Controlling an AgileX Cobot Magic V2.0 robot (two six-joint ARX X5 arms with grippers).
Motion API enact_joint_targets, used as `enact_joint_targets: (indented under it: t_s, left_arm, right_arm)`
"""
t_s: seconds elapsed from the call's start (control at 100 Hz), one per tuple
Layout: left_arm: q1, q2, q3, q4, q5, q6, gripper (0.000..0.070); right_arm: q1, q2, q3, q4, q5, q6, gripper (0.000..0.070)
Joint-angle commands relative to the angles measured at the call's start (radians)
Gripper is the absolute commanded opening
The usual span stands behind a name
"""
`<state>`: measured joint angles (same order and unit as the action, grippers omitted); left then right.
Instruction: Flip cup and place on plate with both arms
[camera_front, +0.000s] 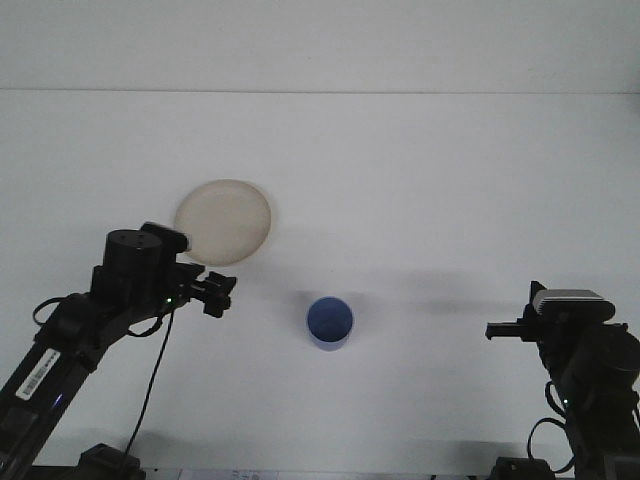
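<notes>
Blue cup (329, 322) upright, right of left claw (218, 292), apart.

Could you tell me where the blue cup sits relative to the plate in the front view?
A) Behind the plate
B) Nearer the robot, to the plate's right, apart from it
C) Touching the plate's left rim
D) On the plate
B: the blue cup stands on bare table below and right of the plate, with a clear gap between them.

A plain white table (450, 180) meets a white wall (320, 40) behind.
</notes>
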<state>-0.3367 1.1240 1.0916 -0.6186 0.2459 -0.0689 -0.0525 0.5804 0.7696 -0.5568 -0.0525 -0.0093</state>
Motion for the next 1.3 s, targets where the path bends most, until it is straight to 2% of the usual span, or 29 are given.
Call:
enact_joint_targets:
  t_s: [0.0, 0.18, 0.4, 0.76, 0.829, 0.899, 0.969, 1.129, 1.289]
  left_arm:
    - [-0.048, 0.050, 0.058, 0.005, 0.017, 0.004, 0.0463]
    - [-0.200, 0.223, 0.228, -0.076, 0.017, 0.006, 0.0463]
    - [-0.312, 0.410, 0.384, -0.167, 0.017, 0.047, 0.0463]
    - [-0.392, 0.571, 0.405, -0.187, 0.017, 0.089, 0.0456]
    - [-0.397, 0.600, 0.405, -0.176, 0.017, 0.089, 0.0393]
    - [-0.397, 0.623, 0.405, -0.159, 0.017, 0.089, 0.0215]
    - [-0.398, 0.639, 0.405, -0.141, 0.017, 0.089, 0.0004]
    - [-0.396, 0.634, 0.412, -0.148, 0.014, 0.092, 0.0008]
    - [-0.340, 0.613, 0.491, -0.193, -0.060, 0.091, 0.0008]
  right_arm:
    - [0.002, 0.003, 0.006, 0.010, 0.000, 0.013, 0.0000]
    - [0.002, 0.003, 0.006, 0.010, 0.000, 0.013, 0.0000]
    - [0.002, 0.003, 0.006, 0.010, 0.000, 0.013, 0.0000]
    - [0.002, 0.003, 0.006, 0.010, 0.000, 0.013, 0.0000]
    - [0.002, 0.003, 0.006, 0.010, 0.000, 0.013, 0.0000]
    - [0.002, 0.003, 0.006, 0.010, 0.000, 0.013, 0.0000]
    - [0.002, 0.003, 0.006, 0.010, 0.000, 0.013, 0.0000]
    - [0.002, 0.003, 0.006, 0.010, 0.000, 0.013, 0.0000]
    - [0.002, 0.003, 0.006, 0.010, 0.000, 0.013, 0.0000]
